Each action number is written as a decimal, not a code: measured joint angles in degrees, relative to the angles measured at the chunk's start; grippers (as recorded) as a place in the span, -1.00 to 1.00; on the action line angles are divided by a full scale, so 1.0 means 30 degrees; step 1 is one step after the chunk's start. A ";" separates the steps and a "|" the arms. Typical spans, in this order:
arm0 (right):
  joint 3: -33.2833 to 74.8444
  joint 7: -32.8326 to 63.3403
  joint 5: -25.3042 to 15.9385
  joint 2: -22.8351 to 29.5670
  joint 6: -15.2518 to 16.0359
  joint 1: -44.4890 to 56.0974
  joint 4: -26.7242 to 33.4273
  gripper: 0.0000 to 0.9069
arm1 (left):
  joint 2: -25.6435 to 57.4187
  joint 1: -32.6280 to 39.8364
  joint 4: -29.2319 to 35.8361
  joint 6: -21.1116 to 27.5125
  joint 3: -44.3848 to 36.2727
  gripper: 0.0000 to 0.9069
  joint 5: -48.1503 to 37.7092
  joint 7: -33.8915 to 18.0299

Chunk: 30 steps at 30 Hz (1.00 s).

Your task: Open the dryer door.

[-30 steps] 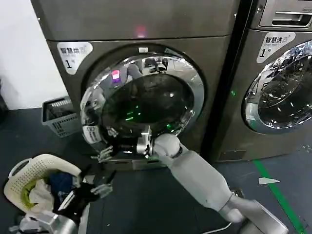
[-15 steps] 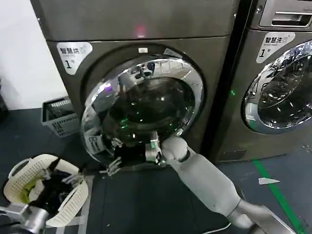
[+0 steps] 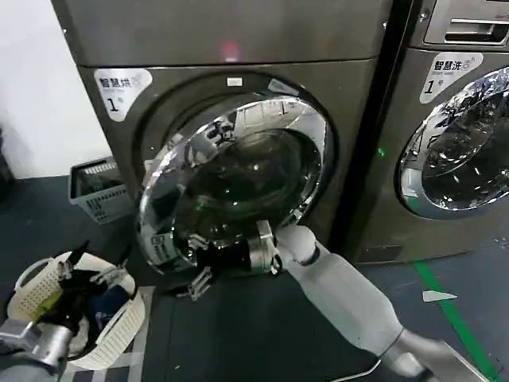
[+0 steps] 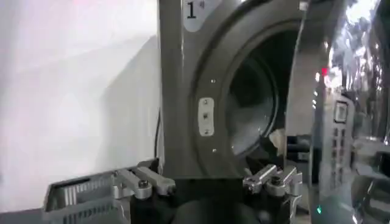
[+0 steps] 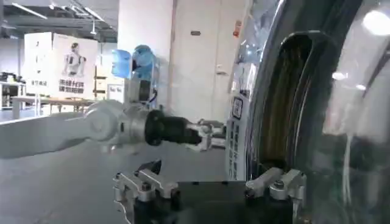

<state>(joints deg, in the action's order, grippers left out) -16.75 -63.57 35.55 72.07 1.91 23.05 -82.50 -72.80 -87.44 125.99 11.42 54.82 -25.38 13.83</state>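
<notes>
- From the head view we see the dryer (image 3: 223, 56) with its round door (image 3: 231, 187) swung partly out from the front on its right-hand hinge, the free left edge standing off the opening.
- Our right gripper (image 3: 196, 280) sits low at the door's bottom-left rim, the arm reaching across from the right; we judge it is placed there because that is the edge farthest from the hinge, where a pull swings the door most easily.
- Our left gripper (image 3: 83, 274) hangs low over the laundry basket (image 3: 119, 326) on the floor, close beside the door's free edge, probably kept out of the door's swing. A grey crate (image 3: 99, 191) stands by the wall.
- In the left wrist view the left gripper (image 4: 210, 182) has its fingers spread wide with nothing between them; beyond it the dark drum opening (image 4: 256, 103) shows beside the door's edge (image 4: 304, 103).
- In the right wrist view the right gripper (image 5: 210, 182) has its fingers apart, one finger (image 5: 277, 182) right at the chrome door rim (image 5: 262, 103), hooking rather than pinching, we think.
</notes>
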 joint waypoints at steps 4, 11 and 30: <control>0.0029 -0.0363 0.0025 -0.0254 -0.0042 0.0200 -0.0331 1.00 | 0.0423 0.0504 -0.0546 -0.0181 0.0017 1.00 -0.0008 -0.0003; 0.0169 -0.0936 0.0173 -0.0887 -0.0511 0.0434 -0.0900 1.00 | 0.1160 0.1217 -0.1402 -0.0542 -0.0360 1.00 -0.0941 0.0220; 0.1028 -0.4215 0.0826 -0.2719 -0.1051 0.1748 -0.2053 1.00 | 0.2945 0.3376 -0.3542 -0.1109 -0.1950 1.00 -0.4403 0.1283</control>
<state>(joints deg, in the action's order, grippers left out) -13.67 -76.22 38.02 63.91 -1.25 28.30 -88.65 -63.97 -77.31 115.36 8.09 48.97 -38.59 17.68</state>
